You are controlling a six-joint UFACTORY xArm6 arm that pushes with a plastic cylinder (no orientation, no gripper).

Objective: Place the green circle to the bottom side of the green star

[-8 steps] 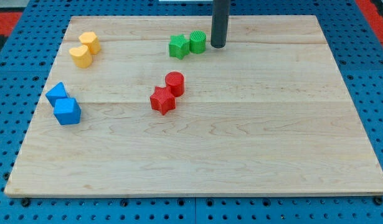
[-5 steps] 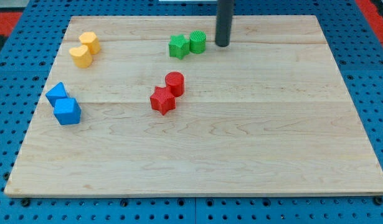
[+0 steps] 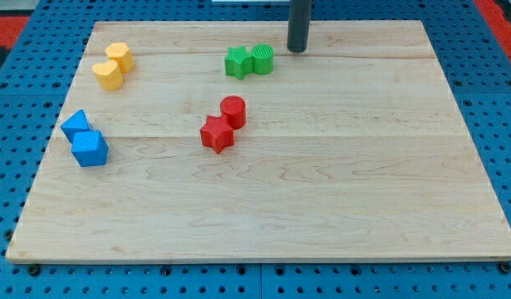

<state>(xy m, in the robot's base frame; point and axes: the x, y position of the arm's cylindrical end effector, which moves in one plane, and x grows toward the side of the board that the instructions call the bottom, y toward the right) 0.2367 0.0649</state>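
Observation:
The green star (image 3: pixel 237 62) lies near the top of the wooden board (image 3: pixel 321 191), left of centre. The green circle (image 3: pixel 262 58) touches the star's right side. My tip (image 3: pixel 297 50) stands up and to the right of the green circle, a short gap away, not touching it. The rod rises out of the view's top.
A red circle (image 3: pixel 233 110) and a red star (image 3: pixel 216 134) touch each other near the board's middle. Two yellow blocks (image 3: pixel 113 66) sit at the top left. Two blue blocks (image 3: pixel 85 139) sit at the left edge. Blue pegboard surrounds the board.
My tip has moved a little right and towards the view's top, away from the green circle. The green circle has shifted slightly towards the view's bottom and left; no other block has moved.

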